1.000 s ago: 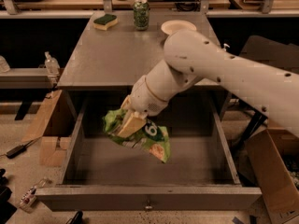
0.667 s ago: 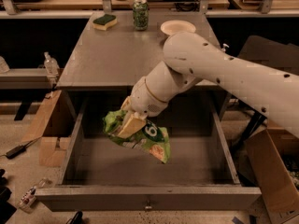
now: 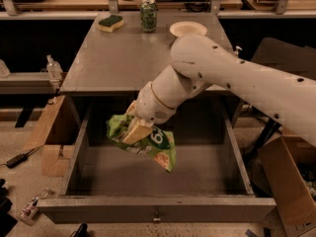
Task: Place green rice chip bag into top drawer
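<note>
The green rice chip bag [image 3: 150,144] is a crinkled bright-green foil bag with a white logo. It hangs tilted in the air over the left middle of the open top drawer [image 3: 197,174]. My gripper [image 3: 134,131] is opening at the bag's upper left part, its tan fingers [image 3: 137,131] close to the foil. The white arm reaches down to it from the upper right. The drawer is pulled far out, with a plain grey floor and a small knob [image 3: 156,216] at front centre.
On the grey table top [image 3: 113,58] stand a green-and-yellow sponge [image 3: 110,22], a green soda can [image 3: 148,15] and a white bowl [image 3: 188,29]. A cardboard box [image 3: 289,181] is at the right, wood blocks [image 3: 52,147] and a cable at the left.
</note>
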`<state>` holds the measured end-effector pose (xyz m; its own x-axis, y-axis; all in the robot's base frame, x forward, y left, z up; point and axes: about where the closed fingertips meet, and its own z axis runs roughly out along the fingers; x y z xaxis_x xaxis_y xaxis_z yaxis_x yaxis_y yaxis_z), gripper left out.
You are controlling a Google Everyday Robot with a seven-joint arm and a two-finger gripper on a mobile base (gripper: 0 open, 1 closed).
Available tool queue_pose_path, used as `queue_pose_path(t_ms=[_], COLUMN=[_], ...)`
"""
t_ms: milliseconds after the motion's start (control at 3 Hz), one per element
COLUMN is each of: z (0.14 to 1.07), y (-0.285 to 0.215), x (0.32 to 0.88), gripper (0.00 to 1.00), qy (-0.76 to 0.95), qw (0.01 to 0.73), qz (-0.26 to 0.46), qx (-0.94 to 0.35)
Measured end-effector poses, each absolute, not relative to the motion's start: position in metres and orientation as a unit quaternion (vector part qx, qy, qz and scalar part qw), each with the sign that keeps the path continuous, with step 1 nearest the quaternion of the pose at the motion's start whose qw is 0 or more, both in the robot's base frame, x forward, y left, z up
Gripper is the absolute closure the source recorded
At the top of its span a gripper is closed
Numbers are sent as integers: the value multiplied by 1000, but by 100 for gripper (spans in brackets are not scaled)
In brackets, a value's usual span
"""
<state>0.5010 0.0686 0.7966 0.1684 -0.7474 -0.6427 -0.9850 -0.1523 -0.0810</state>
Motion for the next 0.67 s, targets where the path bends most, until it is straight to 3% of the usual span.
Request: queue_pose_path(t_ms=[333,667], z=[796,796], y=[70,70], x=[500,500], gripper=[4,0], qy=[599,599], qw=[251,251], qz=[236,236], qx=[-723,-723])
